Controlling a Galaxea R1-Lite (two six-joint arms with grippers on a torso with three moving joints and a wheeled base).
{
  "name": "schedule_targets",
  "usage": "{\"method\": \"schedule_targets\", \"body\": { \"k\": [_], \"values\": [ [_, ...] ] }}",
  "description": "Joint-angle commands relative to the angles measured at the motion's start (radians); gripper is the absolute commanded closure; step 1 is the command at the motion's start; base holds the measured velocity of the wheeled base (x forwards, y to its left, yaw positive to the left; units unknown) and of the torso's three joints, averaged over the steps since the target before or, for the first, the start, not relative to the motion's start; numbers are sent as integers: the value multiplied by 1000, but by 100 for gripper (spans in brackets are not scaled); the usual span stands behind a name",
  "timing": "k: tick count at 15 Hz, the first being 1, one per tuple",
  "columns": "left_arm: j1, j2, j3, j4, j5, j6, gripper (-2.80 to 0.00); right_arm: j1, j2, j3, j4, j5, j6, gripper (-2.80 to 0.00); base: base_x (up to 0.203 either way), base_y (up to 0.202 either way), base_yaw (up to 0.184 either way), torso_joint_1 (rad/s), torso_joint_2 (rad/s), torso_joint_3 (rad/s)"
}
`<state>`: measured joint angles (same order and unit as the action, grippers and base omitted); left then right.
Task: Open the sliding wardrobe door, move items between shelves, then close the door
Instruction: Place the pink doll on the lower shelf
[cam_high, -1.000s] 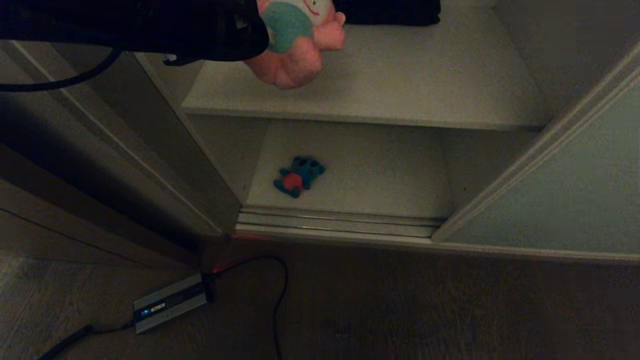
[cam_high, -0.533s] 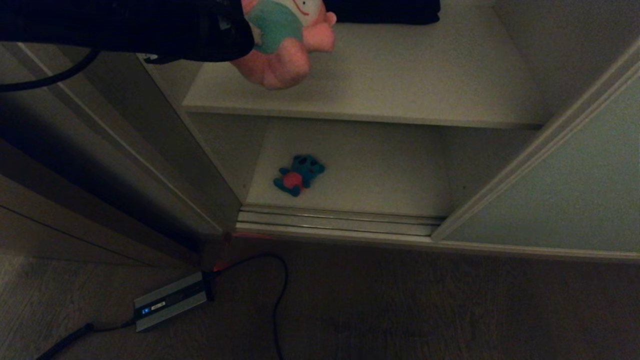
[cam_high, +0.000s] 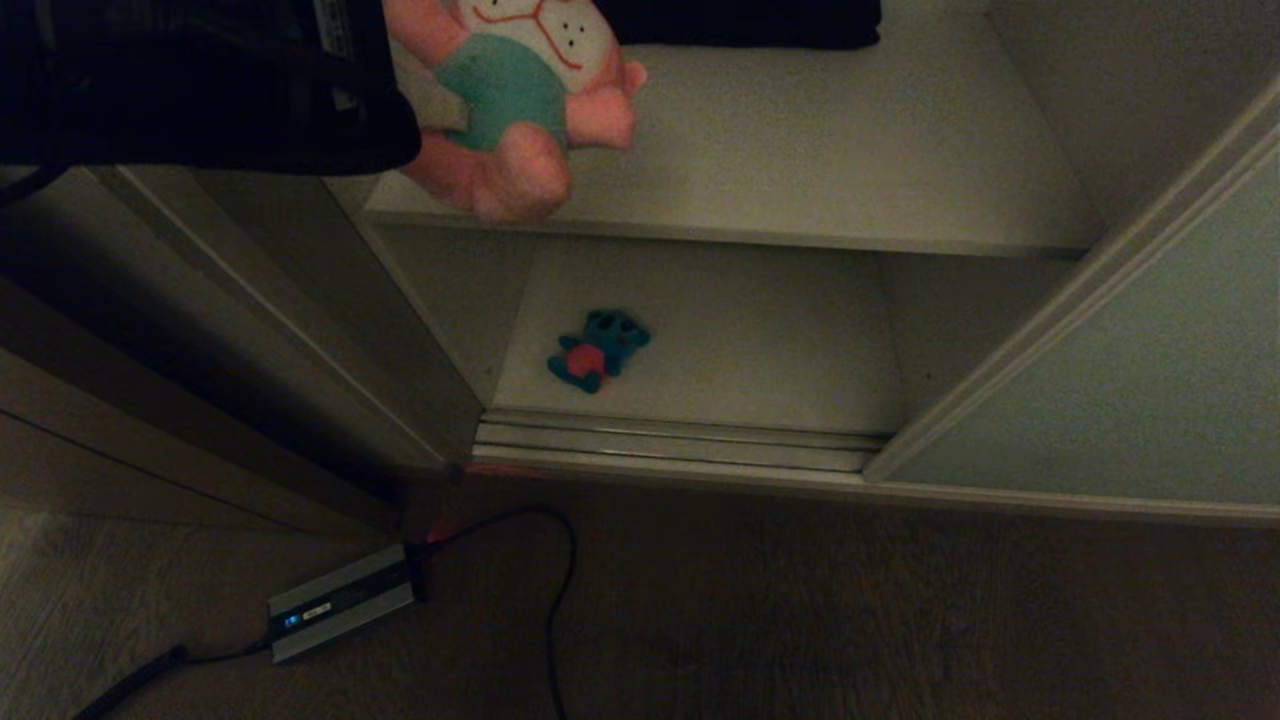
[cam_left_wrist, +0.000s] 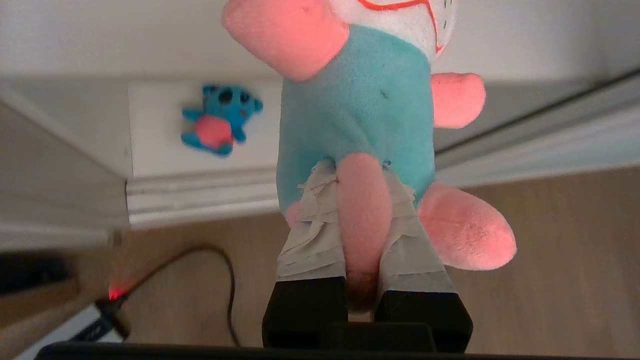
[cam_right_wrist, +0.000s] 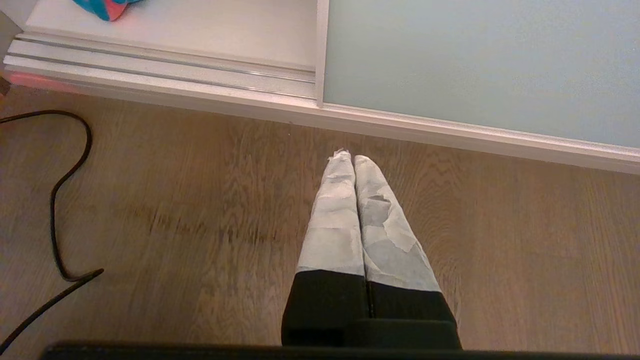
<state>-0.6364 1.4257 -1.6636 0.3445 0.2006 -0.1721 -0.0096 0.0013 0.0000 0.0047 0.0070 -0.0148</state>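
- The pink plush toy (cam_high: 515, 95) is being drawn out of the wardrobe: a second ago it was hanging deeper over the upper shelf (cam_high: 800, 150), and now it is sitting further left and a little lower in the head view, its lower leg overlapping that shelf's front edge.
- Its white face is now turning more toward the camera, so the toy is tilting as it is carried.
- Judging from this, the transfer between shelves is under way: the toy is clear of the upper board and is probably heading for the lower shelf (cam_high: 750, 340), where the small teal plush toy (cam_high: 598, 350) is lying near the left wall.
- The left gripper (cam_left_wrist: 361, 235) is coming in from the upper left of the head view, its dark arm crossing the frame's top edge; its taped fingers (cam_left_wrist: 312, 235) are pinching nearly closed on one pink leg, and the body is dangling beyond them.
- The sliding wardrobe door (cam_high: 1120, 390) is standing pushed aside at the right, leaving the opening free.
- The right gripper (cam_right_wrist: 356, 165) is hanging idle over the wood floor (cam_right_wrist: 175, 210) before the floor track (cam_right_wrist: 165, 55), its fingers pressed together on nothing.
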Motion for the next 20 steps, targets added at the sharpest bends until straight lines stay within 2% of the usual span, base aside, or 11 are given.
{"method": "schedule_targets", "body": {
  "k": [1,6,10,13,16,20],
  "values": [
    [-3,-41,88,6,0,-1,0,0,0,5,0,1,-1,0,0,0,0,0,0,0],
    [-8,-140,254,7,-48,-5,0,0,0,3,0,1,-1,0,0,0,0,0,0,0],
    [-16,-211,433,11,-161,5,0,0,0,3,0,1,-1,0,0,0,0,1,0,-19],
    [-19,-216,537,6,-173,3,0,0,0,3,-2,-1,-1,0,0,0,0,4,3,-153],
    [-38,-186,586,-2,-187,-10,0,0,0,3,0,1,-1,0,0,0,0,4,4,-192],
    [-72,-78,578,-32,-188,-31,0,-1,0,3,0,1,-1,0,0,0,0,4,1,-199]
  ]
}}
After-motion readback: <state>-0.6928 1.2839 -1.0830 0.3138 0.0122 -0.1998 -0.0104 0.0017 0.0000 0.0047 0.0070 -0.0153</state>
